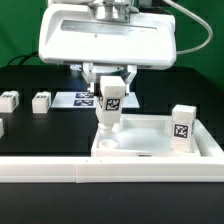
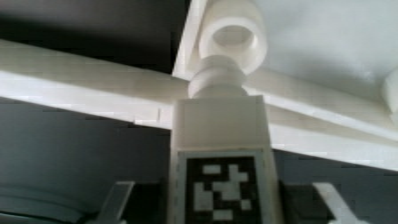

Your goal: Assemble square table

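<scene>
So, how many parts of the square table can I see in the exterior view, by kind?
Leg blocks: 4
Square slab: 1
Total: 5
One cut-off white piece at the exterior view's left edge is not counted.

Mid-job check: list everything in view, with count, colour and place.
square table slab: one, white, on the black table, exterior view's right.
standing leg: one, white, tagged, upright on the slab, exterior view's right.
held leg: one, white, tagged, upright at the slab's corner pocket, exterior view's left.
loose legs: two, white, on the table, exterior view's left; a cut-off block at the edge may be another.
marker board: one, white, flat, behind the held leg.
border rail: one, white, along the front.
jaws: one pair, shut on the held leg.
</scene>
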`<state>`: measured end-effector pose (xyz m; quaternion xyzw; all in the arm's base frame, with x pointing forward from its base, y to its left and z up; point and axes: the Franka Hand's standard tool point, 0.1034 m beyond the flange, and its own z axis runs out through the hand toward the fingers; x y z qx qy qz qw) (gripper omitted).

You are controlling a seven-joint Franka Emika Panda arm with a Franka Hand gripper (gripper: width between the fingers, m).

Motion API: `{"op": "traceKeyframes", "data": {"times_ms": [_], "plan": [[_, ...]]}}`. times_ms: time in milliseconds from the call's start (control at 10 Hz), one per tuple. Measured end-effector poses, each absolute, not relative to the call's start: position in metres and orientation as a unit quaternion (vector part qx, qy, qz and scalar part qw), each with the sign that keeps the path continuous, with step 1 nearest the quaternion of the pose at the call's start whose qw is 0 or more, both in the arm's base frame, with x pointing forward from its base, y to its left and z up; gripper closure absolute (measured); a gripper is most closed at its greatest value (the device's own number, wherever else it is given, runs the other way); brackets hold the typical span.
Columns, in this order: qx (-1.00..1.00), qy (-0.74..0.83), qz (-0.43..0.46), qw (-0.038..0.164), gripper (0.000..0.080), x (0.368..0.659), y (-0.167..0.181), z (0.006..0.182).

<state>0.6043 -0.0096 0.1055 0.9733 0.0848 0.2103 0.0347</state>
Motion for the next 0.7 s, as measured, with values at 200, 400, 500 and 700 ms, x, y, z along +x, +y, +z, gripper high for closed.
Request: {"op": "traceKeyframes", "data": {"times_ms": [200, 400, 500, 700], "plan": [[0.974, 0.088, 0.204, 0.034, 0.0509, 0.601, -0.006, 0.097], [0.975, 0.091, 0.201, 0.033, 0.0509, 0.600, -0.003, 0.093], [0.975, 0.092, 0.200, 0.033, 0.0509, 0.599, -0.002, 0.092], [0.975, 0.097, 0.199, 0.033, 0.0509, 0.599, 0.000, 0.089]]}}
